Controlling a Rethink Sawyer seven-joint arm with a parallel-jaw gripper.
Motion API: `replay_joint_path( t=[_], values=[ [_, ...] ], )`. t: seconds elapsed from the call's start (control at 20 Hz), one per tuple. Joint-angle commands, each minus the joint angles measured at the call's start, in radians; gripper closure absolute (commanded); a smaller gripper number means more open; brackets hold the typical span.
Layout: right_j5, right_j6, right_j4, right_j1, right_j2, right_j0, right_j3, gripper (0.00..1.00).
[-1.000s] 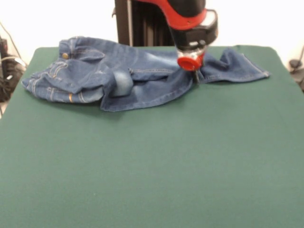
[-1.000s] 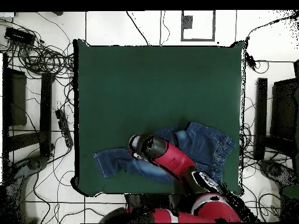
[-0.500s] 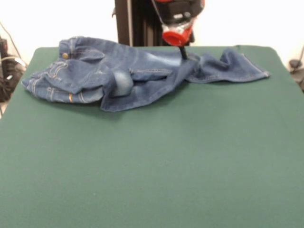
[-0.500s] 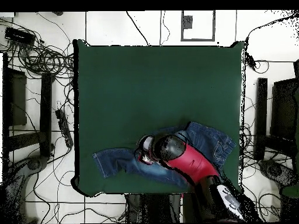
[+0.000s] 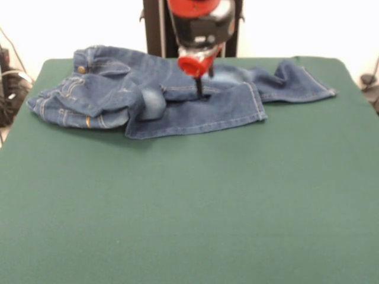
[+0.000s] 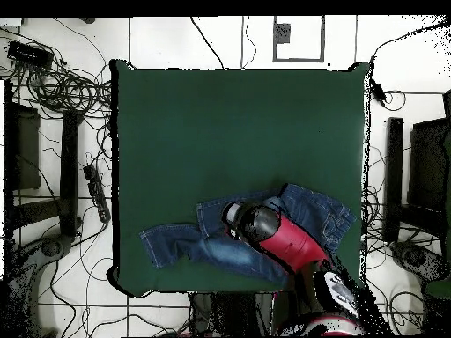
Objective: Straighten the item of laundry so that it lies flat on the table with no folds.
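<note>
I'm mid-spread: my jaws [image 5: 199,93], though I can't tell for sure whether they're pinched on denim, sit mid-jeans [image 5: 160,92] near the counter [image 5: 189,207] edge. Next, unfold the bunched waist beside them.

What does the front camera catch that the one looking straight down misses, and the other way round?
Only the front view shows the pincer tips, thin and dark, coming down onto the jeans near the crotch seam, plus the waistband button and the bunched folds at the waist. Only the overhead view shows the whole table outline, the tangled cables on the floor around it, and the arm covering the middle of the jeans. Both show the denim lying near the robot's edge of the green table, one leg stretched out.
</note>
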Motion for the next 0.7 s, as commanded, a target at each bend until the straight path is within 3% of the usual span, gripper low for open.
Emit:
replay_joint_path(
  t=[0.05,0.2,0.3,0.4,0.5,0.7],
  values=[
    [-0.157,0.091,0.019,0.168,0.033,0.054,-0.071,0.00],
    [-0.177,0.076,0.033,0.177,0.047,0.045,-0.081,0.00],
    [-0.234,0.091,0.061,0.193,0.109,0.015,-0.081,0.00],
    [-0.229,0.132,0.097,0.202,0.102,0.050,-0.096,0.00],
    [-0.138,0.108,0.074,0.166,0.063,0.101,-0.104,0.00],
    [0.008,0.063,0.020,0.003,0.037,0.147,-0.069,0.00]
  ],
)
